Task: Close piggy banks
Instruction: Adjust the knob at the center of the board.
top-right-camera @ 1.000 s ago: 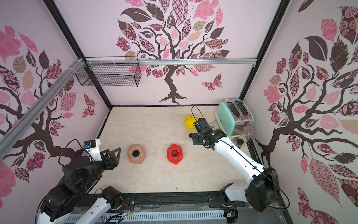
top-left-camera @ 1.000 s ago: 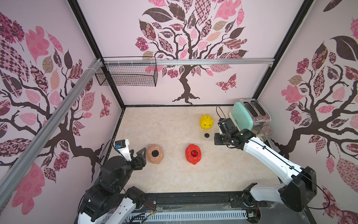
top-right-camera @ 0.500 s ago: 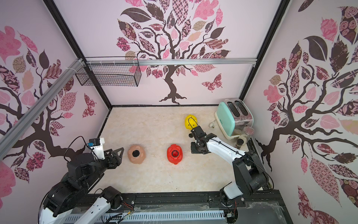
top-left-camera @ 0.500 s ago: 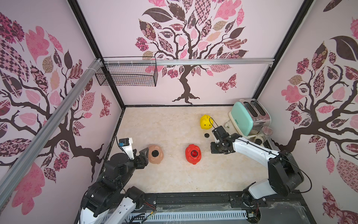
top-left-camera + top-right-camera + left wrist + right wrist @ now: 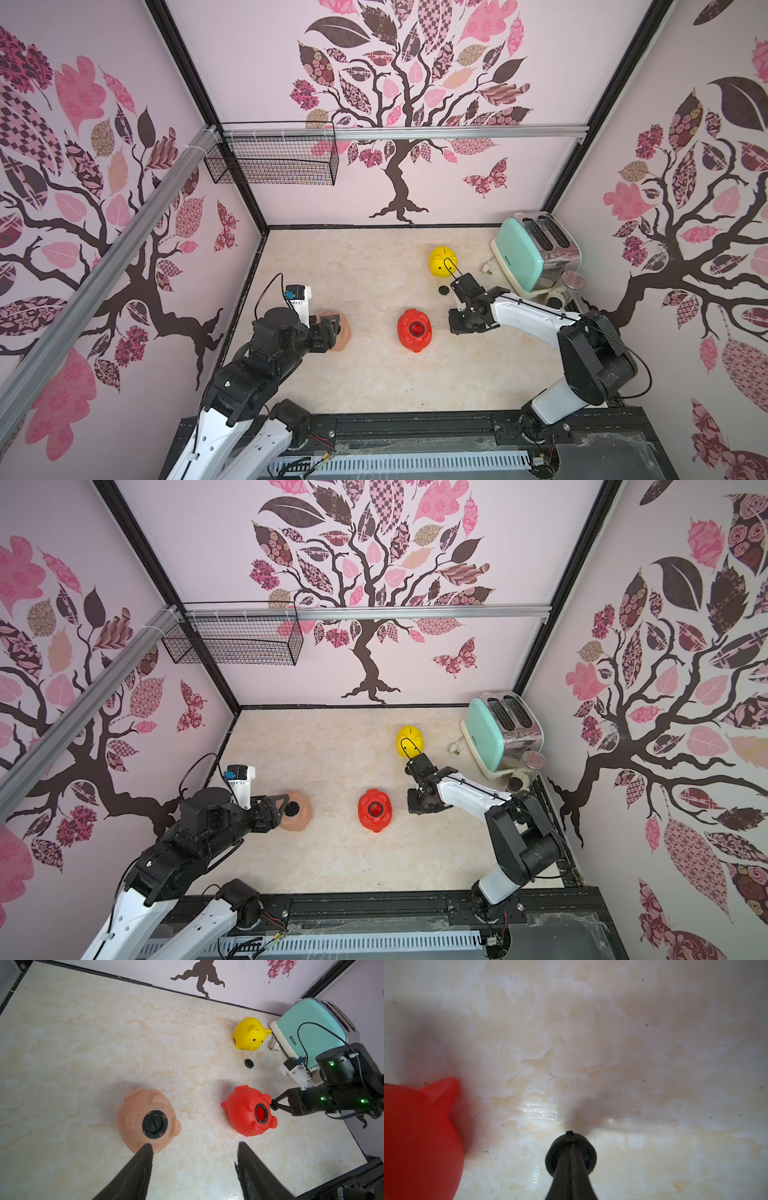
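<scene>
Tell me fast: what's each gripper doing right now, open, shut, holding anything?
Left gripper: open, holding nothing, near the peach-pink piggy bank.
Right gripper: shut on a black plug, beside the red piggy bank.

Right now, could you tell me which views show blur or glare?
Right wrist view: red piggy bank out of focus, glare streaks on the table, black plug in the right tool clearer. Left wrist view: sharp, left tool blurred up close. Both top views: wide-angle stretch at edges.

White arm links point(image 5: 536, 318), black joints point(image 5: 594, 365), thin black cables point(image 5: 298, 1033), green indicator lights point(image 5: 322, 1098).
</scene>
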Robot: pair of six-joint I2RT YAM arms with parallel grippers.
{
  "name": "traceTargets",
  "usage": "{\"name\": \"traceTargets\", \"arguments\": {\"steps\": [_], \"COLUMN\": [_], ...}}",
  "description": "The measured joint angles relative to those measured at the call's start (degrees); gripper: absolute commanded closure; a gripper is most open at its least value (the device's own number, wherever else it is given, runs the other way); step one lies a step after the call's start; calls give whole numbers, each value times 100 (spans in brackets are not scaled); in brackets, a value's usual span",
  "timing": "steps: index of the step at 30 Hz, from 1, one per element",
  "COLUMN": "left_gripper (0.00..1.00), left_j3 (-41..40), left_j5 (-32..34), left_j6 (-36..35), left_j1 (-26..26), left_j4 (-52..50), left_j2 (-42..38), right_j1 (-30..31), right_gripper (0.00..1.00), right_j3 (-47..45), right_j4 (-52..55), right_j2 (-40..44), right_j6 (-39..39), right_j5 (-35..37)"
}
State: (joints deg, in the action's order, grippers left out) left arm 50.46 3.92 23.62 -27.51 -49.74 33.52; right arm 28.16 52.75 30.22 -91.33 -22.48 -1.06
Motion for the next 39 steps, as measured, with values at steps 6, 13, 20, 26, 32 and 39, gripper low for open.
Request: {"name": "traceTargets", "arguments": {"steps": [6,13,20,26,32,39], "left_gripper": [33,33,33,32,32,32], "left_j3": [-35,-37,-37,-37,-39,-39], "left_j5": [-59,-59,-59,-57,-57,-61], "left_j6": [37,42,46,55,57,57], "left_j1": [0,0,0,0,0,0], "left_j4": [44,57,57,57,59,59], "left_j2": [-136,-140,-140,-140,-140,-140], "right_j1": [0,0,0,0,0,4], "right_gripper": [100,93,85,86,88,89], "right_j3": [0,-13,-17,-17,-17,13], "right_j4": [22,92,105,122,149,177], "right_j2": [-157,-256,-321,-321,-326,-356], "right_j6": [-4,-31,-57,-59,-46,-42], "right_j5": [61,114,81,76,50,37]}}
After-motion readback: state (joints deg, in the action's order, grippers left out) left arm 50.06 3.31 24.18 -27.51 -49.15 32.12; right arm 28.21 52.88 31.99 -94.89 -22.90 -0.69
